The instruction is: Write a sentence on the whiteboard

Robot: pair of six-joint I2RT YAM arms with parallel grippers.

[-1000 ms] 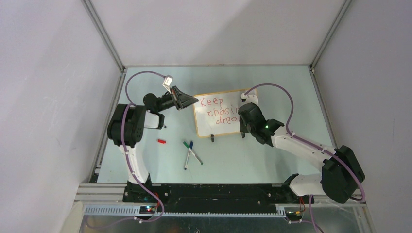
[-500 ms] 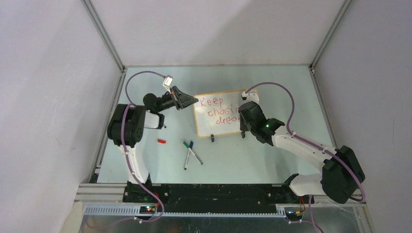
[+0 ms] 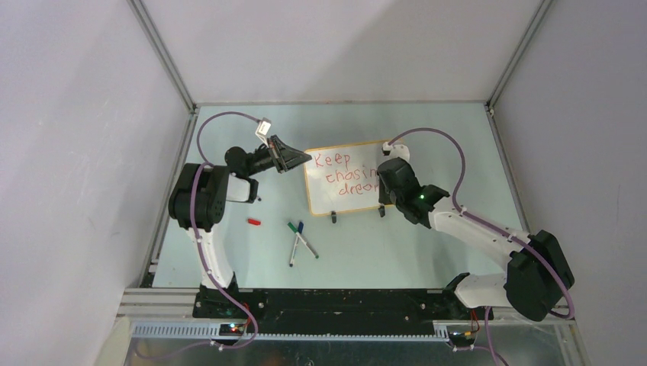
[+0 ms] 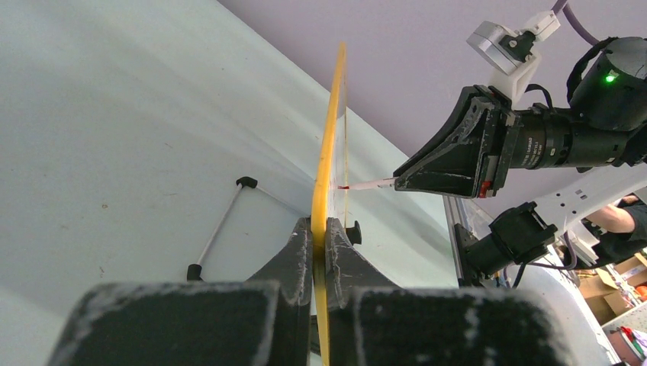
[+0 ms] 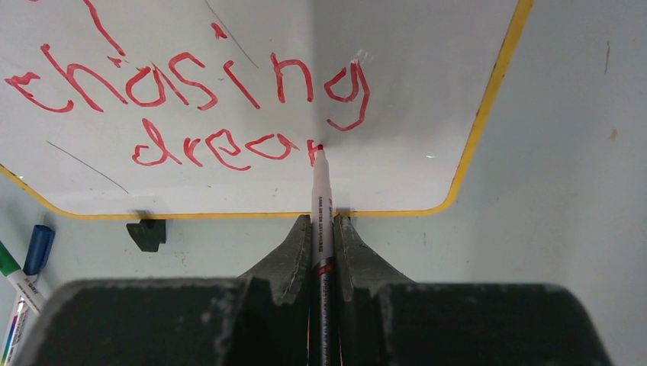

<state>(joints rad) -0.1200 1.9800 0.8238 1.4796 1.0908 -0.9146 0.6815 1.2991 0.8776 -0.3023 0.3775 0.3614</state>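
Observation:
The whiteboard [image 3: 322, 198] stands tilted on the table, a yellow-framed white board on black clip feet. My left gripper [image 3: 305, 158] is shut on its left edge; the left wrist view shows the frame [image 4: 333, 130] pinched between the jaws of that gripper [image 4: 320, 229]. My right gripper [image 3: 383, 192] covers the board's right part and is shut on a red marker [image 5: 319, 191]. The marker's tip touches the board just after "drea". The sentence [image 5: 206, 84] in red reads "chasing" with "drea" and one short stroke below; "Keep" [image 3: 333, 161] sits above.
A red cap [image 3: 253, 222] lies on the table left of the board. A green and a blue marker [image 3: 299, 239] lie crossed in front of it; they also show in the right wrist view [image 5: 30, 263]. A black clip foot [image 5: 146, 232] props the board. Enclosure walls stand at the left, right and back.
My right gripper has shifted slightly along the bottom line of writing with the marker. The left gripper and the board have stayed put.

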